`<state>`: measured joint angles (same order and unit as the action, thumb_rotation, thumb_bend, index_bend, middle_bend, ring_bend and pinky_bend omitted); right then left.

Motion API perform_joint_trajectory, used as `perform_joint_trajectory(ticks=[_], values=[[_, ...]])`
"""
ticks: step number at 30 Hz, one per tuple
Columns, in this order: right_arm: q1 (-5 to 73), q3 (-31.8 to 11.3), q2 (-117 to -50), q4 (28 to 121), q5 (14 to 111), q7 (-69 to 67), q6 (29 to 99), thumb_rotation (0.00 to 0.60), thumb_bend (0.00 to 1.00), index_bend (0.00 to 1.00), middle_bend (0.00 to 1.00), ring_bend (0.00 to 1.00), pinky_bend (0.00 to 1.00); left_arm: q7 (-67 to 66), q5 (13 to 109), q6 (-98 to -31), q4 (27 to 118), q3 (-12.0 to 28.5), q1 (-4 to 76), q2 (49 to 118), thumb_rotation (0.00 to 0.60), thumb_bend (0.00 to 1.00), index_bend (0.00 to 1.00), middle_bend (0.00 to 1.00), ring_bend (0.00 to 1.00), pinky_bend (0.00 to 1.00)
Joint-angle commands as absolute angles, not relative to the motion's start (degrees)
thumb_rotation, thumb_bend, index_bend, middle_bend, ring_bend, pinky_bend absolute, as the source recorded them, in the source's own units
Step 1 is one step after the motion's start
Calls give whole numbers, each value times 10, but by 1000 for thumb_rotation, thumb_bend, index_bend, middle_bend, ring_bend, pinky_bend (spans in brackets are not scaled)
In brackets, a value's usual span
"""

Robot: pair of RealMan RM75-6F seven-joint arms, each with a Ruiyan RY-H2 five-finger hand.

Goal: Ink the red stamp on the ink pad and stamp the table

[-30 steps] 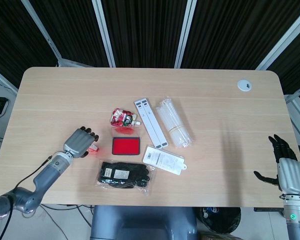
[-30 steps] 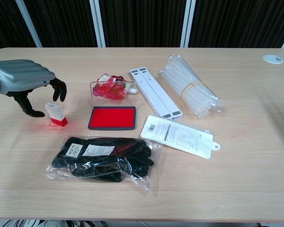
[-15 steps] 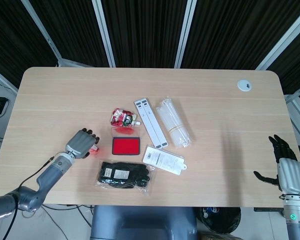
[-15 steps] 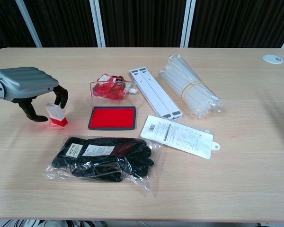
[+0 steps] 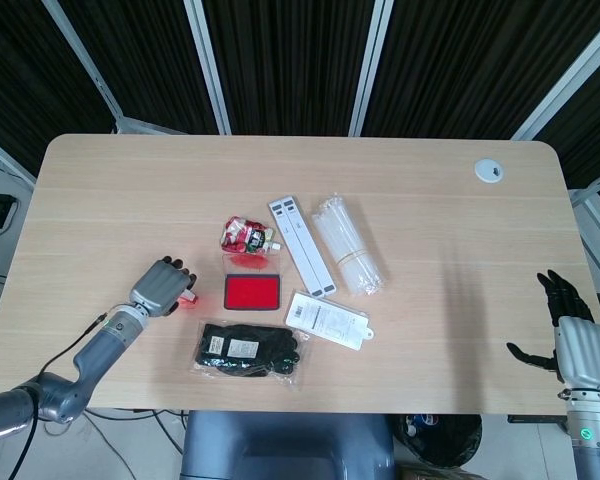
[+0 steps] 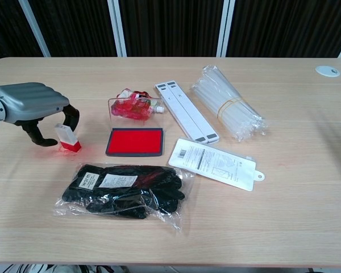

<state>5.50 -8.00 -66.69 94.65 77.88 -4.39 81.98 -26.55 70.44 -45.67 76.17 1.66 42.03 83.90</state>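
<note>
Red-based stamp with a white handle (image 6: 67,138) stands upright on the wooden bench (image 6: 284,187), left of the red ink pad (image 6: 136,141). Left hand (image 6: 31,105) curls spread fingers (image 6: 72,115) around it, contact unclear; right hand (image 5: 570,335) open.

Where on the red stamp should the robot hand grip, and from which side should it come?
Grip the red stamp by its white upper body, coming from above and its left, where the left robot hand hovers. The stamp stands nearly upright with its red base on the table.
</note>
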Motion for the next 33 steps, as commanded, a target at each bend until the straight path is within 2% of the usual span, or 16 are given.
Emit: perform_joint_trajectory(ticks=[1,19,27,33], values=[[55,-80,-667,947,778,-44,819,600,82,0,0,0,156,-262,706,-457,758,15,420,842,600,302,449,438,244,289],[55,-82,-667,950,774,-46,818,600,92,0,0,0,156,-253,710,-458,738,9,422,856,600,326,473,460,260,302],[55,-82,-667,951,774,-47,818,600,95,0,0,0,156,-247,718,-468,736,8,420,860,600,470,549,531,380,455],[55,-82,-667,952,774,-47,818,600,99,0,0,0,156,-237,729,-487,738,10,414,859,600,511,609,598,449,519]])
